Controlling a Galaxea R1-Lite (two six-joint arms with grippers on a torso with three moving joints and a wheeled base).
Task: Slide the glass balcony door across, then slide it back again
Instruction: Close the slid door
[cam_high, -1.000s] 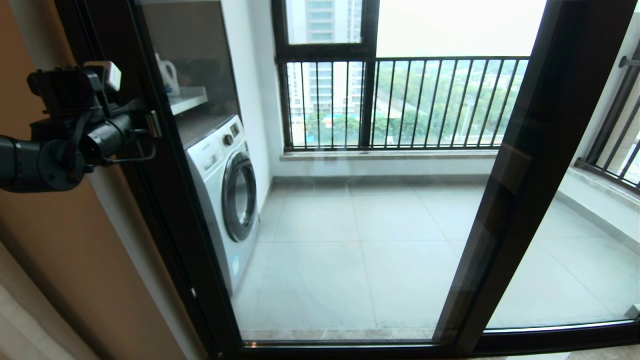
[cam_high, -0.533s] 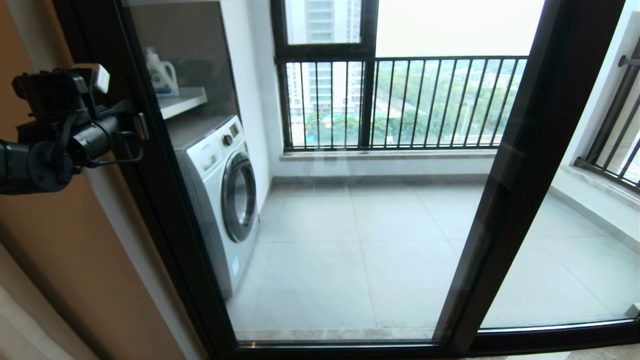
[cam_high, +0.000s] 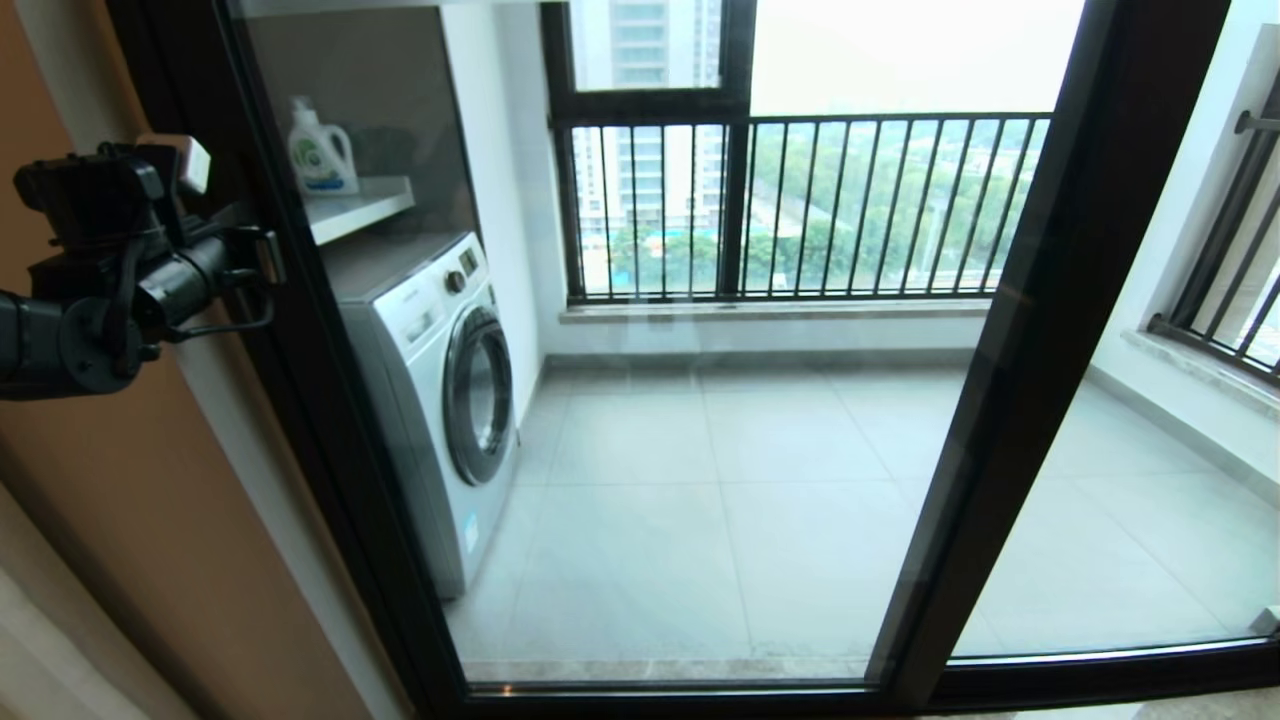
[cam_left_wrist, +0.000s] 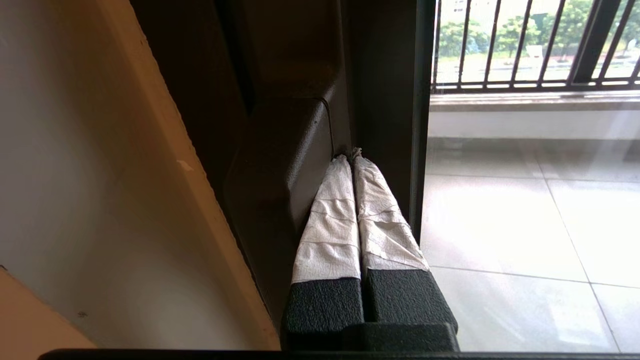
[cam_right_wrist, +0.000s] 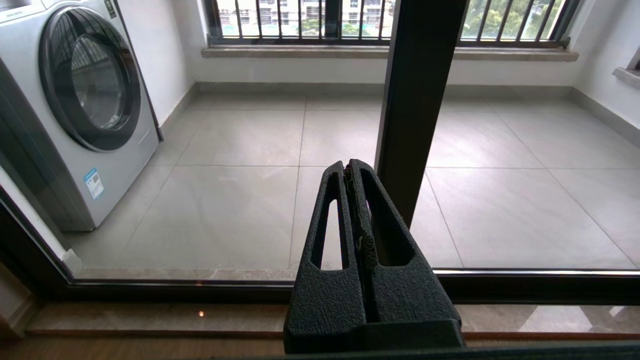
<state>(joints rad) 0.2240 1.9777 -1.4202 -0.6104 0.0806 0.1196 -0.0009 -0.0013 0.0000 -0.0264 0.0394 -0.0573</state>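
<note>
The glass balcony door (cam_high: 700, 450) fills the head view, with its left upright (cam_high: 330, 400) close to the orange wall and its right upright (cam_high: 1030, 400) right of centre. My left gripper (cam_high: 265, 255) is at the left upright at shoulder height. In the left wrist view it (cam_left_wrist: 350, 156) is shut, and its white-wrapped fingertips (cam_left_wrist: 330, 200) lie in the corner between the dark latch handle (cam_left_wrist: 285, 165) and the upright (cam_left_wrist: 380, 100). My right gripper (cam_right_wrist: 348, 167) is shut on nothing, low before the glass beside an upright (cam_right_wrist: 415, 90); the head view does not show it.
Behind the glass stand a washing machine (cam_high: 450, 390), a shelf with a detergent bottle (cam_high: 320, 150) and the black barred railing (cam_high: 850, 200). The orange wall (cam_high: 150, 520) borders the door on the left. A matching glass panel (cam_high: 1150, 520) is at the right.
The door's left upright and my left gripper have moved left towards the wall. More of the shelf and the detergent bottle now shows through the glass.
</note>
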